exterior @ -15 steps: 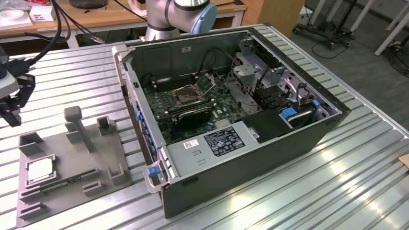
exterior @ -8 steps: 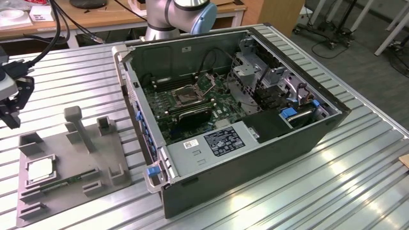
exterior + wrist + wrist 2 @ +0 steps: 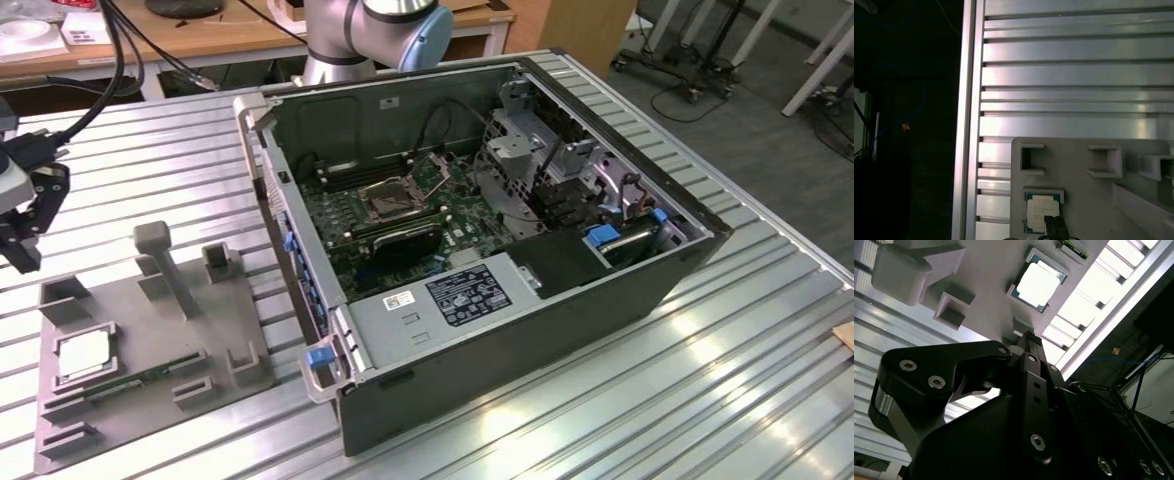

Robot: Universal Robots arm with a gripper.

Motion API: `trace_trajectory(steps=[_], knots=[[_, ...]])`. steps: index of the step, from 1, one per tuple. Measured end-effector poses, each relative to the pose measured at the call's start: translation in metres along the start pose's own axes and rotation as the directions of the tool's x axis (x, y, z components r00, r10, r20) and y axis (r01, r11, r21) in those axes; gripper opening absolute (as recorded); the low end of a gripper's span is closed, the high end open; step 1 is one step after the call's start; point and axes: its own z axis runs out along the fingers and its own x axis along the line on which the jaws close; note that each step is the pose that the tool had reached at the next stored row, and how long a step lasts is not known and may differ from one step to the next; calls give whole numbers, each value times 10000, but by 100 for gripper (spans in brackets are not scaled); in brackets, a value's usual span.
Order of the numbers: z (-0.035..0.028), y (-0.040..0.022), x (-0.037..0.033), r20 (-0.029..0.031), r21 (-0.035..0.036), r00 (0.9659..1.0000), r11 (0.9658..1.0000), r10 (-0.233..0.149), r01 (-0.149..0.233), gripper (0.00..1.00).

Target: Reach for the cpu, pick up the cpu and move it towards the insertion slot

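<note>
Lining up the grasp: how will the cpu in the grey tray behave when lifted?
Likely stiff and light: the cpu is a thin flat square. Its shiny metal face looks slippery. Raised walls of the grey tray surround it, so a sideways nudge probably won't shift it.

No print can be read. A dark label and a small white sticker sit on the grey cover inside the computer case, lower centre of the exterior view. Faint marks on the cpu in the first wrist view are illegible.
</note>
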Motion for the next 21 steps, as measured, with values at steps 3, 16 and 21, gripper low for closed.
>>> trace_trajectory(steps=[3, 16, 21], knots=[[1, -4, 2, 0, 1, 10000, 10000, 0, 0, 11], [52, -35, 17, 0, 1, 10000, 10000, -2, 2, 11], [63, -37, 18, 1, 1, 10000, 10000, -2, 2, 11]])
